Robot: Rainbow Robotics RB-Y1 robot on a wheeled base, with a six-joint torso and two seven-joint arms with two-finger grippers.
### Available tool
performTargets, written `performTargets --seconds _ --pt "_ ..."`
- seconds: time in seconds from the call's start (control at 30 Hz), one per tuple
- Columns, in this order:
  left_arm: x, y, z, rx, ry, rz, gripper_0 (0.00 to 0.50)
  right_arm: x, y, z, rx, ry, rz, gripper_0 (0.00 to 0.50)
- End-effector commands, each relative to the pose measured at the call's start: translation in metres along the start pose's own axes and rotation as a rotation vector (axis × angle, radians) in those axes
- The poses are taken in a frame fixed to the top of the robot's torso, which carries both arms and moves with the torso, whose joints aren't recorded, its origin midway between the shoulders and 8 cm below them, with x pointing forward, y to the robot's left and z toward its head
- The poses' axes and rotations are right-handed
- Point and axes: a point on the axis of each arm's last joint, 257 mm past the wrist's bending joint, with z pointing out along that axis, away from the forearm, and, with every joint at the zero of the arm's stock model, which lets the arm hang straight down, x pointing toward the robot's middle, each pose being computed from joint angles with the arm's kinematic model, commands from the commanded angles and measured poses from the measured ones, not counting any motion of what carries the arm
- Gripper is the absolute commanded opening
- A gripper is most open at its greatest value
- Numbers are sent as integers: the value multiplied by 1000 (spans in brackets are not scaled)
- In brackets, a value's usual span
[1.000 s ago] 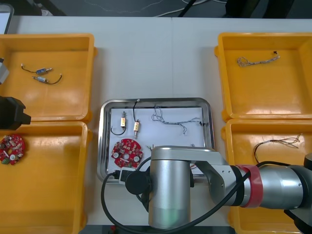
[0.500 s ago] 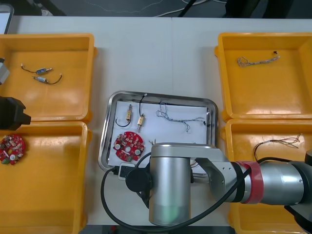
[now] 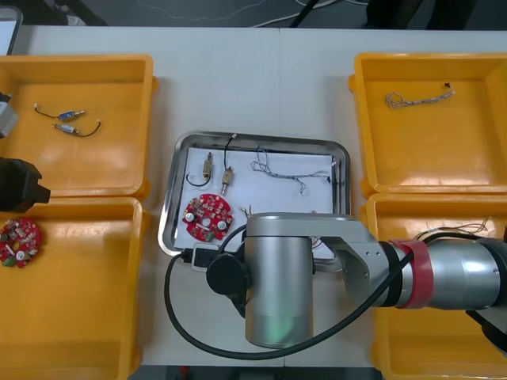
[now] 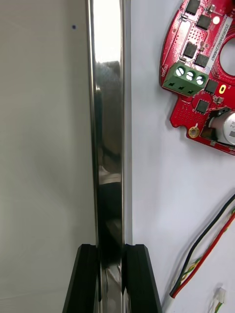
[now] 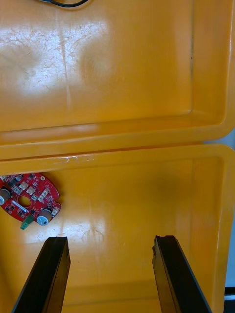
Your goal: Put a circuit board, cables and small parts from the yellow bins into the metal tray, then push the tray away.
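Right gripper [image 4: 111, 254]: clamped on the near rim of the metal tray [image 3: 261, 140]; one finger sits outside over the table [image 3: 238, 79], the other inside; a pinch on the thin rim lets the arm steer the tray as it shoves.
Tray position: between the yellow bins, a little askew to the table's edges.
Tray contents: a red circuit board [image 3: 207, 218] at the near left corner, some way left of the inner finger; small metal parts [image 3: 227, 178] on a black cable; a twisted blue and white cable [image 3: 285, 174]; red and black wires [image 4: 211, 248] just beside the gripper.
Step, as I judge it: loading looks done; the push away is in hand.
Risk: a rim grip off to one side could turn the tray instead of sliding it straight.
Left gripper [image 5: 110, 239]: fingers apart, holding nothing; waits over the near left bin [image 5: 147, 195], clear of the push; a spare board [image 5: 29, 198] lies in that bin.
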Motion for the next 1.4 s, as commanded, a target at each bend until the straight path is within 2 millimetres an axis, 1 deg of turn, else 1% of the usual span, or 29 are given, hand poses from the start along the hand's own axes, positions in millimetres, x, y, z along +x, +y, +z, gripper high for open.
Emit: performTargets --seconds 0.03,0.33,0.57,0.73,0.97,1.4 --pt "-1 16 -10 -45 -4 73 500 -1 -28 -6 65 -12 -90 0" --pt "-1 16 -10 -45 -4 73 500 1 -51 -8 111 -24 -114 0" --pt "-1 16 -10 -45 -4 73 500 1 -64 -9 134 -38 -119 0" --pt "-1 16 -10 -45 -4 73 500 0 -81 -5 161 -34 -126 0" --pt "-1 16 -10 -45 -4 73 500 -4 -102 1 193 -30 -139 0" --pt "-1 16 -10 -45 -4 73 500 -13 -136 2 250 -43 -159 0"
